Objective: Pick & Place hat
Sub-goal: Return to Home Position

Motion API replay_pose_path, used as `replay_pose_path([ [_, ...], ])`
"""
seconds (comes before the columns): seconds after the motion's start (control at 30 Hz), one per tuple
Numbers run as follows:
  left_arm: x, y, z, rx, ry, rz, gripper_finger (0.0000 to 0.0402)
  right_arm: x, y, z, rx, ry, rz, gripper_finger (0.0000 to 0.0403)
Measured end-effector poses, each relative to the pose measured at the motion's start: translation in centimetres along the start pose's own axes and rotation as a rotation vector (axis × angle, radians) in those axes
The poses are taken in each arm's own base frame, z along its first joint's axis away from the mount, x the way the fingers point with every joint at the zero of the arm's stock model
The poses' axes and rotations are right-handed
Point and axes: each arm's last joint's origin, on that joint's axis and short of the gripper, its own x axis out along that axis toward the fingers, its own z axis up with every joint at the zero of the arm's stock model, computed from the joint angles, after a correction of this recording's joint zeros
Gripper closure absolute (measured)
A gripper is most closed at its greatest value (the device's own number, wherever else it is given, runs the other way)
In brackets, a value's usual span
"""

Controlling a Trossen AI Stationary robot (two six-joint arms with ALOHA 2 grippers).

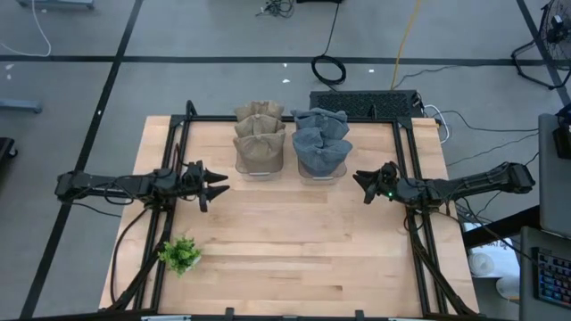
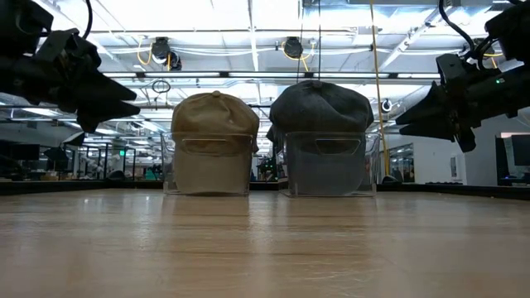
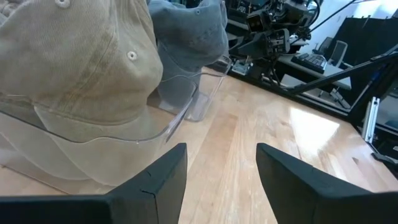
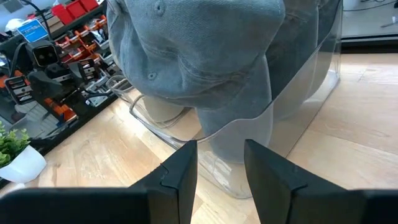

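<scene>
Two stacks of caps stand at the table's far middle, each in a clear plastic holder: tan caps (image 1: 259,135) (image 2: 214,124) (image 3: 74,62) on the left, blue-grey caps (image 1: 319,141) (image 2: 321,112) (image 4: 199,50) on the right. My left gripper (image 1: 217,185) (image 3: 221,149) hovers above the table, left of the tan stack, pointing almost level toward it, open with nothing between its fingers. My right gripper (image 1: 360,184) (image 4: 221,144) hovers to the right of the blue-grey stack, pointing toward it, open with a narrower gap and holding nothing.
A small green plant in a white pot (image 1: 180,255) stands near the front left. Black frame rails (image 1: 169,152) (image 1: 409,152) run along the table's left and right sides. A black box (image 1: 364,102) sits at the far edge. Bare wood (image 1: 294,241) lies in front of the holders.
</scene>
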Motion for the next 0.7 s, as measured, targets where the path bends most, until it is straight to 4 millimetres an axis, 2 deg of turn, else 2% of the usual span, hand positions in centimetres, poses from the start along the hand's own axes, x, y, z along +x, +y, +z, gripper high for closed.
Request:
replay_pose_path([
  [0.23, 0.0, -0.01, 0.04, -0.001, -0.003, -0.001, 0.0193, 0.0, 0.0, 0.0, 0.0, 0.0, 0.0, 0.0284],
  [0.7, -0.01, -0.04, 0.13, -0.004, -0.007, -0.002, 0.0214, 0.0, 0.0, 0.0, 0.0, 0.0, 0.0, 0.0284],
])
